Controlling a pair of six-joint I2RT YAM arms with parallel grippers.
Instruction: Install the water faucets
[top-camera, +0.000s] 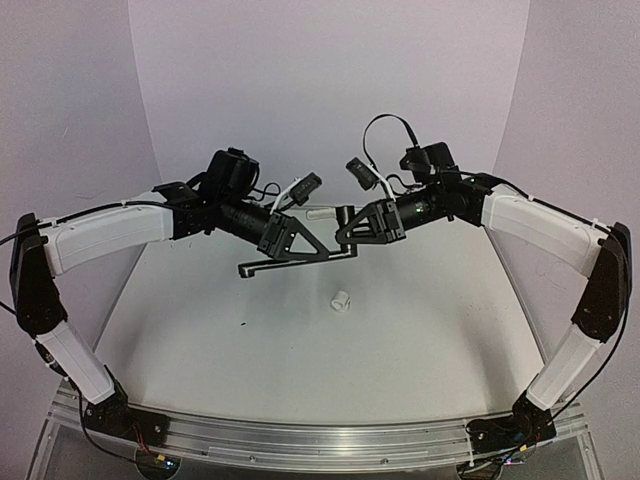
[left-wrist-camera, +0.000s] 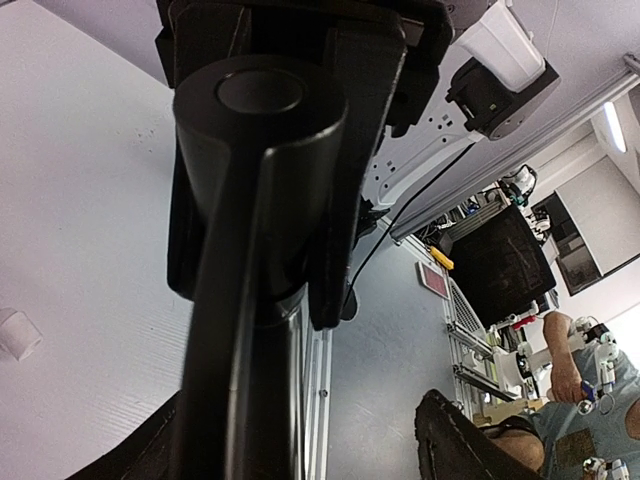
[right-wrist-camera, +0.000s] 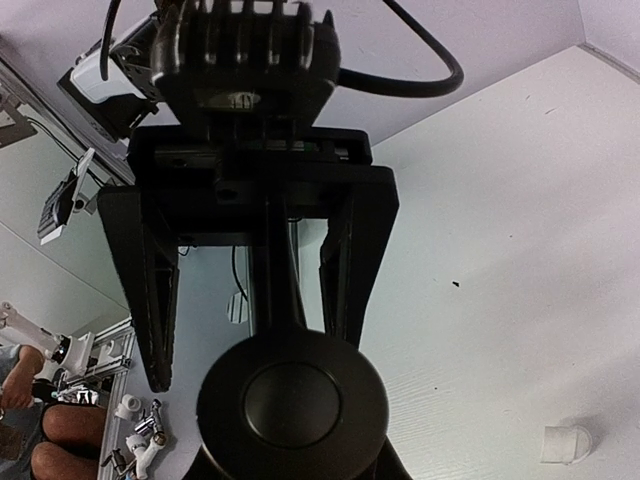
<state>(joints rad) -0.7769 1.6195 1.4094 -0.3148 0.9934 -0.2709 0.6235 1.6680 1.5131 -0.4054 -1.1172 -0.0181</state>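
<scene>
The black faucet pipe (top-camera: 280, 264) hangs level above the table between both arms, its bent crank end pointing left. My right gripper (top-camera: 345, 232) is shut on its thick round end; in the left wrist view its fingers press both sides of that end (left-wrist-camera: 255, 120). In the right wrist view the round end (right-wrist-camera: 290, 395) hides my right gripper (right-wrist-camera: 292, 458). My left gripper (top-camera: 322, 250) is open around the pipe, which lies near one finger with a wide gap to the other (left-wrist-camera: 300, 415). The small white fitting (top-camera: 342, 299) lies on the table below; it also shows in both wrist views (left-wrist-camera: 15, 335) (right-wrist-camera: 565, 440).
The white table (top-camera: 300, 350) ends in an aluminium rail (top-camera: 320, 440) at the near edge, where the arm bases are bolted. Pale backdrop walls close off the back and sides. A workshop and a person (left-wrist-camera: 580, 400) show beyond the table edge.
</scene>
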